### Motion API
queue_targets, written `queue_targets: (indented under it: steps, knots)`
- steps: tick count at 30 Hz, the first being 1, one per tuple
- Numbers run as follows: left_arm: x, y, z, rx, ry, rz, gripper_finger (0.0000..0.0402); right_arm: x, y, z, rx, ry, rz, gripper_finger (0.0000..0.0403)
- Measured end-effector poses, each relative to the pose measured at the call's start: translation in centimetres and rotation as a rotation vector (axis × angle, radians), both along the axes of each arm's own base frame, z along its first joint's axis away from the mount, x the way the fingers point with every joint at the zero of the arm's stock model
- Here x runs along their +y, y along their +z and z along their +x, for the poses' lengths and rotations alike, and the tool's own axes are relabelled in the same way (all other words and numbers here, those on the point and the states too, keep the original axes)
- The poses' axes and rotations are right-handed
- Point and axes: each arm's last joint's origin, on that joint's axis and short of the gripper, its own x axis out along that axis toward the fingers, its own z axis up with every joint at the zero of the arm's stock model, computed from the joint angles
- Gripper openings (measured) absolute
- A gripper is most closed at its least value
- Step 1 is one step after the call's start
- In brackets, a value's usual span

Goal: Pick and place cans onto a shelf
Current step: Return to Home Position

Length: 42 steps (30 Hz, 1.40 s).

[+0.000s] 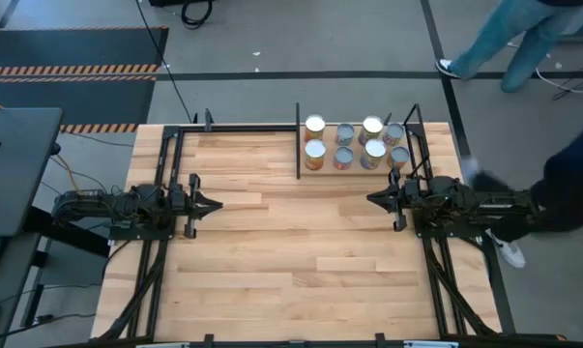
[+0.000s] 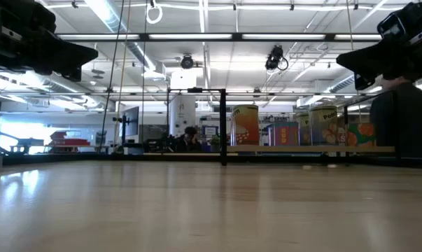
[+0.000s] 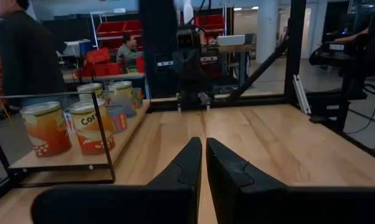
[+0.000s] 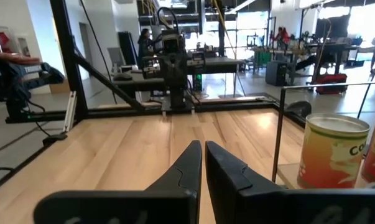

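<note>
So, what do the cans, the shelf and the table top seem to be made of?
The cans: probably metal, with dull silvery lids and glossy printed labels around the sides. The shelf: thin black posts and rails, likely painted metal, framing a pale wooden board. The table: light wood planks with visible joints, smooth enough to show a soft sheen in the low view.

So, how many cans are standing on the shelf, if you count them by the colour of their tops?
Cans with white tops: 4
Cans with blue-grey tops: 4
Total: 8 cans, all on the shelf.
</note>
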Motion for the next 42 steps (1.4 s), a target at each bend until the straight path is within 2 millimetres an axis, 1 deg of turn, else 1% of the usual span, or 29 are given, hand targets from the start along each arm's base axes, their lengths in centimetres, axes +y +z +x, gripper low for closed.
queue_targets:
  steps: [7, 12, 42]
  knots:
    - [0.02, 0.01, 0.00, -0.002, 0.002, 0.000, 0.0030, -0.05, -0.16, 0.03, 0.018, -0.007, 0.001, 0.0028]
    - [0.03, 0.32, 0.00, -0.033, 0.006, -0.002, 0.0030, -0.05, -0.15, 0.03, 0.016, -0.007, 0.001, 0.0028]
    - [0.03, 0.36, 0.00, -0.037, 0.005, -0.002, 0.0030, -0.05, -0.15, 0.03, 0.016, -0.007, 0.001, 0.0028]
